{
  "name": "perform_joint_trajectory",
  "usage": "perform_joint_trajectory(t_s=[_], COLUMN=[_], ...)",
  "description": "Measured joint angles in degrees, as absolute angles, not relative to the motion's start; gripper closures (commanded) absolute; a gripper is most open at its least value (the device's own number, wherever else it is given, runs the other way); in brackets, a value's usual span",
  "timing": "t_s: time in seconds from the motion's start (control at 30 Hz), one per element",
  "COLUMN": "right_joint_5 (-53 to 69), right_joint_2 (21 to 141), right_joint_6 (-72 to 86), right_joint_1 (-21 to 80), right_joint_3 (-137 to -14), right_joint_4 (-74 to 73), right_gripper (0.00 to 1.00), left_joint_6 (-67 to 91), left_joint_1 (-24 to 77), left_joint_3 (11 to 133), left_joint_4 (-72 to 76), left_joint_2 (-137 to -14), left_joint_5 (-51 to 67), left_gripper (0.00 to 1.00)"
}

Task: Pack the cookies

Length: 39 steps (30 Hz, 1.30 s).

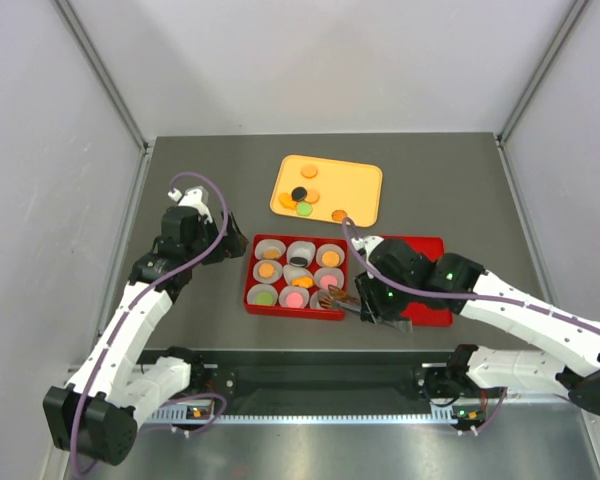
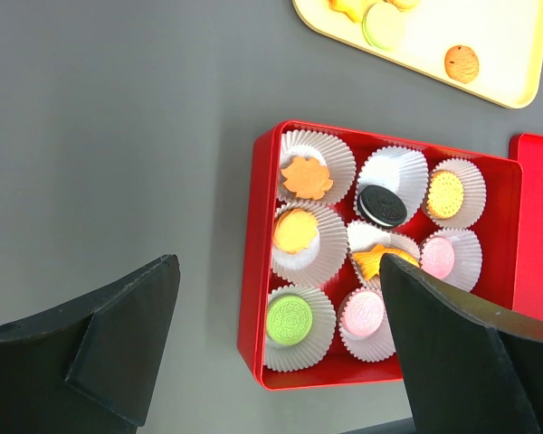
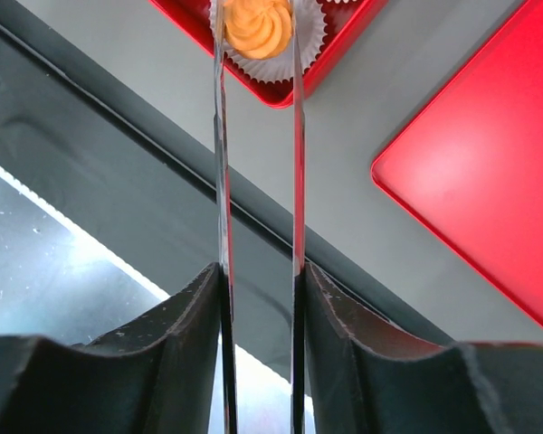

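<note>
At the near right corner of the red box [image 1: 249, 285], the right gripper [image 1: 335, 297] has its thin blades against both sides of an orange swirl cookie [image 3: 258, 25] sitting in a paper cup [image 3: 312, 34]. Pinching or only flanking: cannot tell. Its arm lies across the red lid [image 1: 430, 248]. Eight other cups each hold a cookie. West of the box, the left gripper [image 2: 278, 267] is spread wide and empty. Loose cookies [image 1: 302, 196] lie on the yellow tray [image 1: 365, 190] beyond.

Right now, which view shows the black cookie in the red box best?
Left wrist: the black cookie sits close and unobstructed in its paper cup. Top external shows it only as a small dark dot. Right wrist misses it.
</note>
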<state>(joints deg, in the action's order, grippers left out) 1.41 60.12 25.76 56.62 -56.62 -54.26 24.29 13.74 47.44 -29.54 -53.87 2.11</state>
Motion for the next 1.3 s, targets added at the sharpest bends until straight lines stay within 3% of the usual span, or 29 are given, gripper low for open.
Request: perform_joint_trajectory(t_s=[0.83, 1.03, 1.3], right_joint_5=[1.4, 3.0, 0.3], right_joint_2=[60.1, 61.5, 75.8], right_joint_6=[24.7, 19.6, 15.0], right_joint_1=[55.4, 42.8, 19.4], right_joint_3=[-60.5, -69.5, -74.5], right_joint_4=[-55.6, -55.4, -44.1], right_gripper=[0.57, 0.57, 0.59], left_joint_6=[24.3, 24.3, 24.3], left_joint_1=[13.7, 13.7, 13.6], left_joint_3=[47.4, 47.4, 47.4], left_joint_4=[-29.5, -29.5, -28.6], left_joint_2=[-53.9, -53.9, -54.2], left_joint_5=[2.1, 2.2, 3.7], left_gripper=[0.04, 0.04, 0.04])
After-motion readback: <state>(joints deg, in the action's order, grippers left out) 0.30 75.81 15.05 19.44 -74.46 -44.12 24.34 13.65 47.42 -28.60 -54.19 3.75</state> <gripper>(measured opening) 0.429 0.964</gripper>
